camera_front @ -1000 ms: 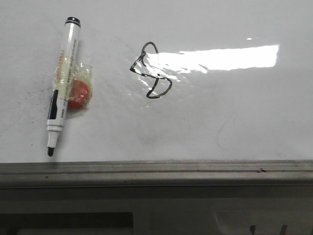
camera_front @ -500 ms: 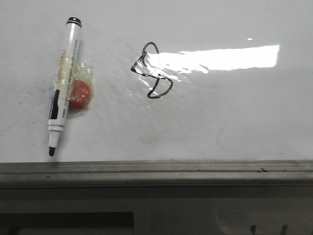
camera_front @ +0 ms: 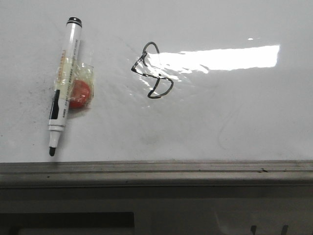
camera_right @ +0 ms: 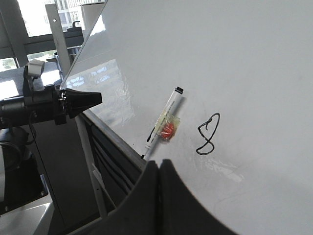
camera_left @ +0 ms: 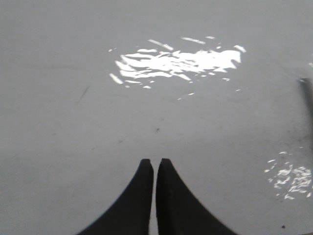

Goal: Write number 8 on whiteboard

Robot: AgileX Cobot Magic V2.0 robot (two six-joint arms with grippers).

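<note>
The number 8 (camera_front: 152, 70) is a thin black angular two-loop figure on the whiteboard (camera_front: 234, 117), left of a bright glare patch. It also shows in the right wrist view (camera_right: 208, 134). A white marker (camera_front: 62, 83) with a black tip lies on the board at the left, a red round piece (camera_front: 79, 94) taped to its side; the marker shows in the right wrist view too (camera_right: 162, 124). My left gripper (camera_left: 155, 161) is shut and empty over bare board. My right gripper (camera_right: 159, 163) is shut and empty, away from the marker. Neither gripper shows in the front view.
A grey metal rail (camera_front: 156, 171) runs along the board's near edge. In the right wrist view my left arm (camera_right: 49, 105) stands beyond the board's edge beside a grey stand upright (camera_right: 58, 39). Faint grey smudges mark the board.
</note>
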